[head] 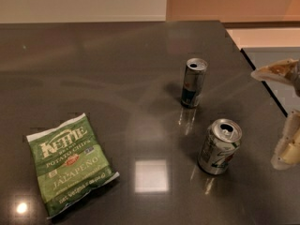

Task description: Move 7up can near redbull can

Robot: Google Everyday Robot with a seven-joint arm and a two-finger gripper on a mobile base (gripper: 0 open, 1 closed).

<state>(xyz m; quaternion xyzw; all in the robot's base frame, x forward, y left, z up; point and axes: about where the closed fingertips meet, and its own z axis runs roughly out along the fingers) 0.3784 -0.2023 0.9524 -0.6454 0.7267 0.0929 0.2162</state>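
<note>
The 7up can (219, 146), silver with green lettering and a dented top, stands upright on the dark table (103, 78) at the right front. The redbull can (193, 82), slim and dark blue and silver, stands upright a little behind and to the left of it, with a gap between them. My gripper (276, 116) is at the right edge of the view, to the right of the 7up can and apart from it. Its two pale fingers (287, 144) stand wide apart and hold nothing. Part of it is cut off by the frame.
A green Kettle jalapeño chip bag (70, 164) lies flat at the front left. The table's right edge (262, 81) runs just right of the cans, with the floor beyond it. A bright light reflection (151, 175) shows on the tabletop.
</note>
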